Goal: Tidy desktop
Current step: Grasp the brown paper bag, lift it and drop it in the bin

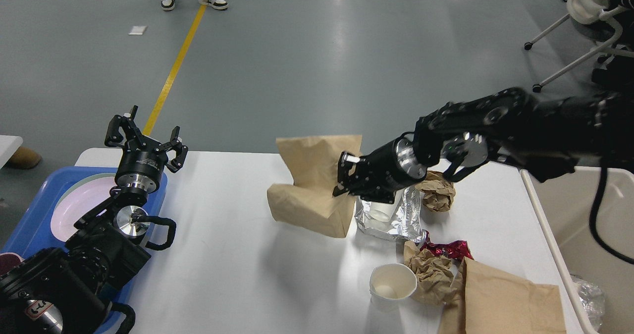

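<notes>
Right gripper (343, 175), closed on the rim of a brown paper bag (312, 190) and holding it tilted, apparently for carrying to the beige bin (584, 235) at the desktop's (223, 254) right edge. Left gripper (146, 138) hangs spread and empty over the blue tray (34, 210). The desktop's centre offers open room; litter crowds its right side.

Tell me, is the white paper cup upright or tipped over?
Upright. The cup stands on the desktop with its round open mouth facing up, beside crumpled brown paper. Its inside looks white; whether it holds anything, I cannot tell.
</notes>
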You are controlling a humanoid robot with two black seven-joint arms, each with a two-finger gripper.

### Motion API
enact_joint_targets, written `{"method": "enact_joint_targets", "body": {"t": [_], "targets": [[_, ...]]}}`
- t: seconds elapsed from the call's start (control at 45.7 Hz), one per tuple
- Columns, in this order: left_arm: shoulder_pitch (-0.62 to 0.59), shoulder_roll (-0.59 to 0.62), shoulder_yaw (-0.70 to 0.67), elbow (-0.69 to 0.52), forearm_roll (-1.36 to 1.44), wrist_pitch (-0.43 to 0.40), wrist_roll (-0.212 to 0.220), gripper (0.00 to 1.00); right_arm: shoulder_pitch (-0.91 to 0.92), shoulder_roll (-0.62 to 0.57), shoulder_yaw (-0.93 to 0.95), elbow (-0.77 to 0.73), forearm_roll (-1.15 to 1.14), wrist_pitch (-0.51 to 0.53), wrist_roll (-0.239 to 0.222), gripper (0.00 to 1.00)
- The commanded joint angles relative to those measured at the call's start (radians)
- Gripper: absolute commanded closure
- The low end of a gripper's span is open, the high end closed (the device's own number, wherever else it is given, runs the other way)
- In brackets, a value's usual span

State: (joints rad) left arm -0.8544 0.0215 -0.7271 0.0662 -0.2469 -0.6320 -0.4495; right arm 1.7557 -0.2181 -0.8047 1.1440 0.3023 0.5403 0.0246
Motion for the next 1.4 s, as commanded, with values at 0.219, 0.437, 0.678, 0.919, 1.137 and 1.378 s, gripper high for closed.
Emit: {"method": "enact_joint_targets", "body": {"t": [0.219,0.437,0.678,0.919,1.137,1.378], "targets": [[0.0,0.0,0.0,0.0,0.0,0.0,0.0,0.03,0.211,-0.322,-0.013,-0.006,-0.031,0.116,0.0,1.0],[0.0,0.0,0.0,0.0,0.0,0.0,0.0,0.04,0.151,-0.484,-0.091,-0.058,-0.095,0.086,0.0,1.0],[0.0,0.0,0.0,0.0,0.0,0.0,0.0,0.04,-0.085,-0.613,-0.125,-0.225,-0.098,0.018,-0.002,1.0],[0.0,0.0,0.0,0.0,0.0,0.0,0.0,0.03,-0.421,-0.618,-0.128,-0.388,-0.097,-0.138,0.0,1.0],[0.0,0.0,0.0,0.0,0.0,0.0,0.0,0.03,-0.694,-0.566,-0.123,-0.495,-0.095,-0.374,0.001,0.33],[0.0,0.0,0.0,0.0,0.0,0.0,0.0,0.04,-0.806,-0.503,-0.117,-0.521,-0.091,-0.451,0.005,0.0]]}}
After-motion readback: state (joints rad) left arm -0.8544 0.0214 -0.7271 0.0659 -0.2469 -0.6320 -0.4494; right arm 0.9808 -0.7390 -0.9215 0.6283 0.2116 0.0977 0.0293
